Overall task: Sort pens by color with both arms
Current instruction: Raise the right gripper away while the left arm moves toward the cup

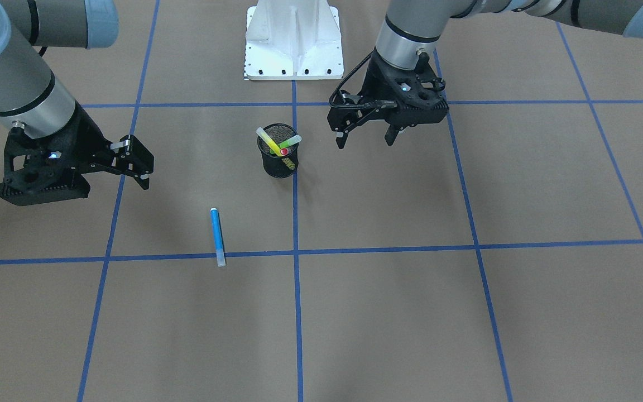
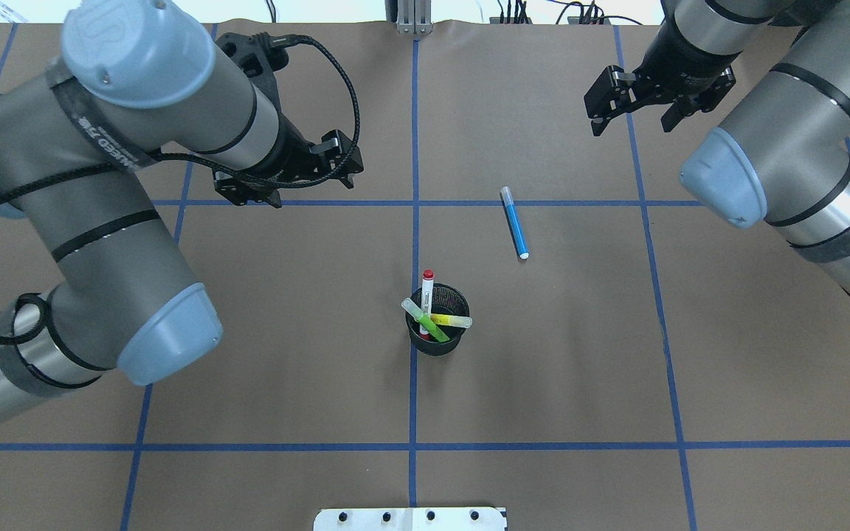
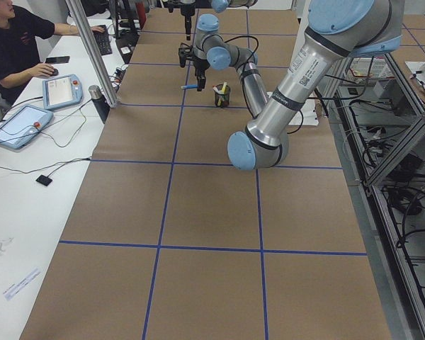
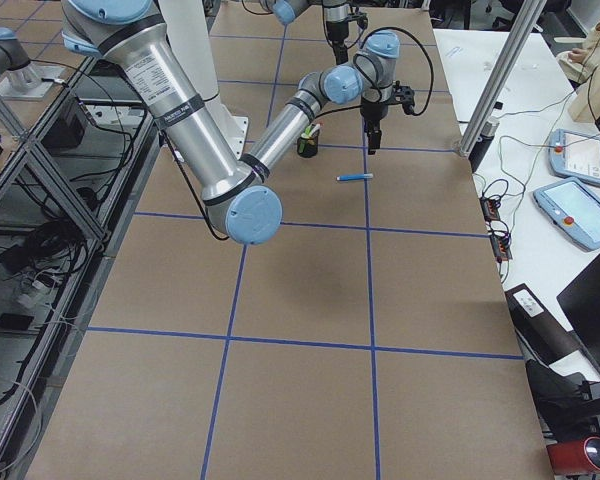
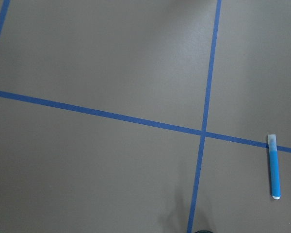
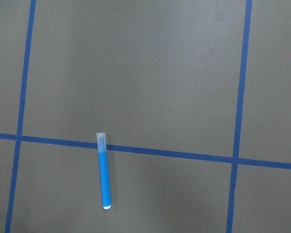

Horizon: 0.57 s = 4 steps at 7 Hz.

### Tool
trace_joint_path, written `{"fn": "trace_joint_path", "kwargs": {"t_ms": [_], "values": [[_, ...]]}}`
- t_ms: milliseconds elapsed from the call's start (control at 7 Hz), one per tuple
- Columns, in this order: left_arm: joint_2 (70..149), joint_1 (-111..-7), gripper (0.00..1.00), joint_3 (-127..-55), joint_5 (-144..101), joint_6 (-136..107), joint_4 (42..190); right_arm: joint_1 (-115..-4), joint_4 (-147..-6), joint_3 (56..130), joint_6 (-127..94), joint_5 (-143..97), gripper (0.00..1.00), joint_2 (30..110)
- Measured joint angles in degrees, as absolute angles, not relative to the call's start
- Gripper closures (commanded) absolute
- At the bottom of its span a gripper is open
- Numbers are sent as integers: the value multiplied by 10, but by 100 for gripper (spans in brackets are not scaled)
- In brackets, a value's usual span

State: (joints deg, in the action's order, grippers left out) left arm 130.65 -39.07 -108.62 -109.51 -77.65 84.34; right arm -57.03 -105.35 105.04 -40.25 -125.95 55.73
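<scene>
Blue pen (image 2: 514, 221) lies flat, near-vertical in frame, lower left of the right gripper (image 2: 631, 124), the nearer one; it and left gripper (image 2: 307, 181) both spread, empty.

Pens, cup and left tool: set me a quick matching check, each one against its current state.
Column one:
1 blue pen
2 red pen
3 cup
4 left tool

Column two:
A open, empty
B black mesh
C lying flat
D standing in the cup

Pairs: 1-C, 2-D, 3-B, 4-A
</scene>
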Motion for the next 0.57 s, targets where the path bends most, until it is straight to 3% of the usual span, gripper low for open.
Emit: {"fn": "trace_joint_path", "kwargs": {"t_ms": [571], "values": [[1394, -313, 2, -976, -1015, -819, 843, -575, -1054, 1054, -403, -1263, 1, 562]]}}
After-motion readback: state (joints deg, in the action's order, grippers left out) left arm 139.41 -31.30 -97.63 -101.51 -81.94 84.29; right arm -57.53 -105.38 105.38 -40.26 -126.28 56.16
